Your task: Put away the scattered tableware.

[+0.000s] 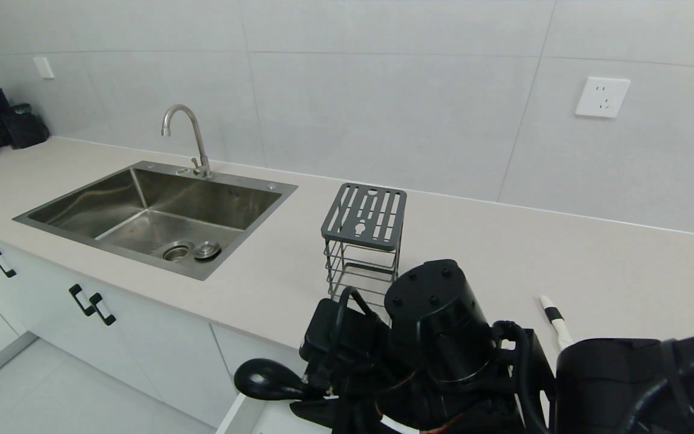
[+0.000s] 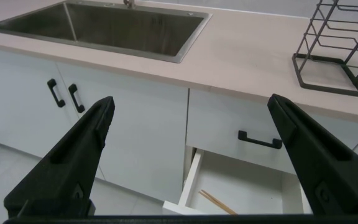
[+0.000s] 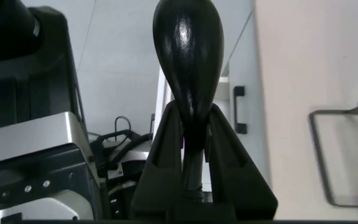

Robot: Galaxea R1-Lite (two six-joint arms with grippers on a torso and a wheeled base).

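The right gripper [image 3: 192,115], jaws clamped on a black spoon [image 3: 188,50], sits at 7 o'clock from the wire rack [image 1: 364,212]. The left gripper [image 2: 191,155] has its jaws wide apart, facing an open drawer [image 2: 247,183].

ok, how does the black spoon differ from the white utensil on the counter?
Colour: the spoon is glossy black; the utensil is white with a black band. State: the spoon is clamped in the right gripper, out past the counter edge; the utensil lies loose on the counter. Shape: the spoon shows a rounded bowl; the utensil a slim straight shaft. Both are not yet put away.
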